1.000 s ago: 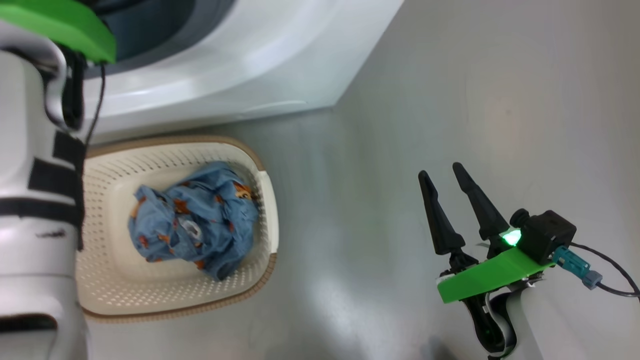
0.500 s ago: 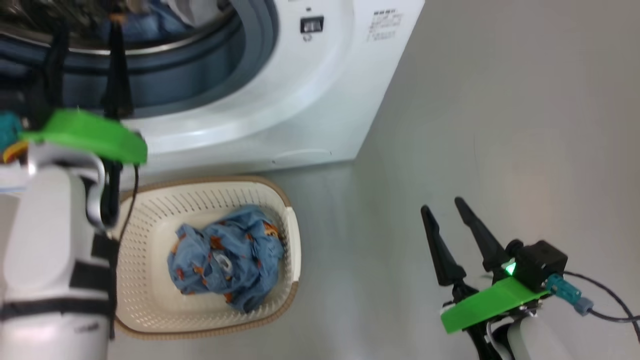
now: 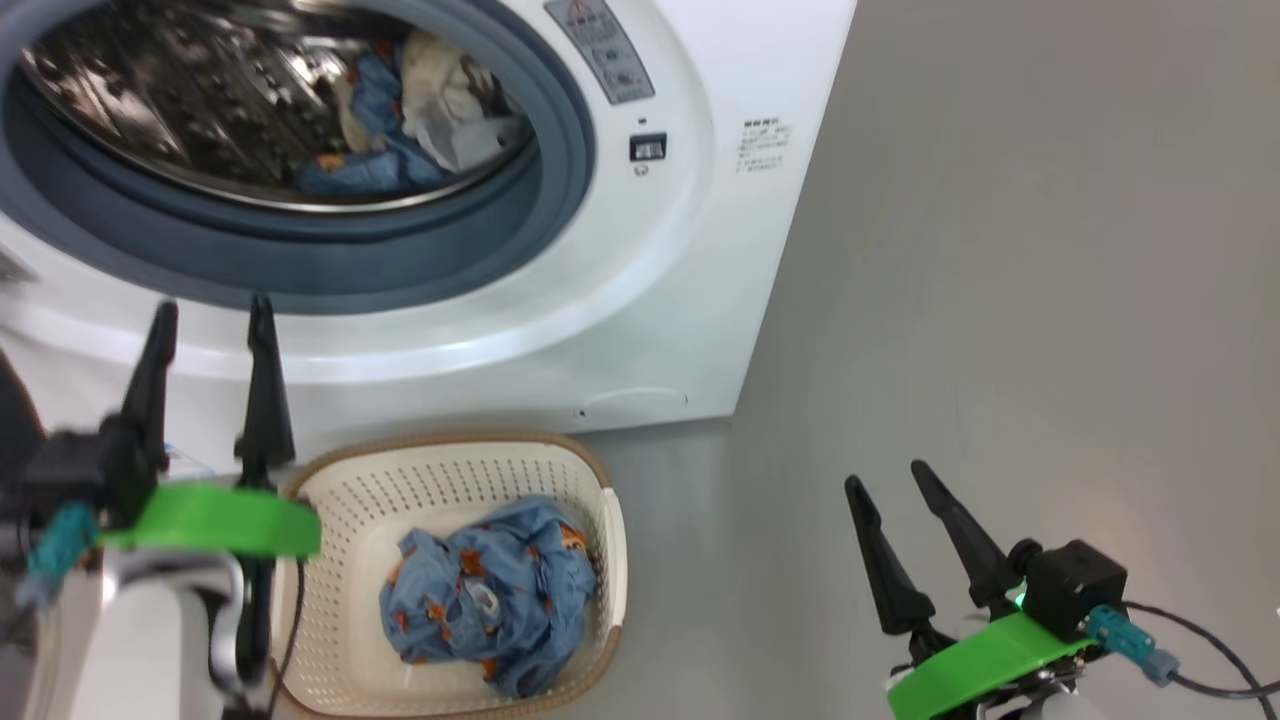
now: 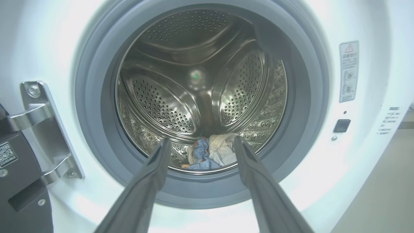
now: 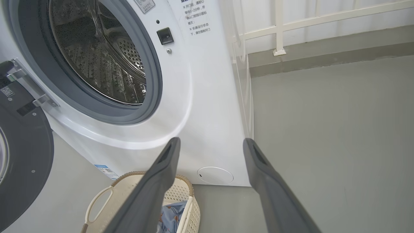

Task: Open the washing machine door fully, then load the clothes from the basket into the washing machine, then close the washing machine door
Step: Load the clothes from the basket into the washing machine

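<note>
Jaws apart, empty: left gripper [image 3: 213,303], right gripper [image 3: 885,473] | basket [image 3: 440,445] rim just beside washing machine [image 3: 680,300] | floor [image 3: 1000,250] wide rightward

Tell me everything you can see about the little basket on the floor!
The basket is small, cream-white and looks like plastic. It has rounded corners, rows of little holes in its walls and a brown woven-look rim. The right wrist view shows a loop handle at one end. It stands upright on the grey floor, close in front of the washing machine. A crumpled bundle of blue clothes with orange figures lies inside it.
</note>
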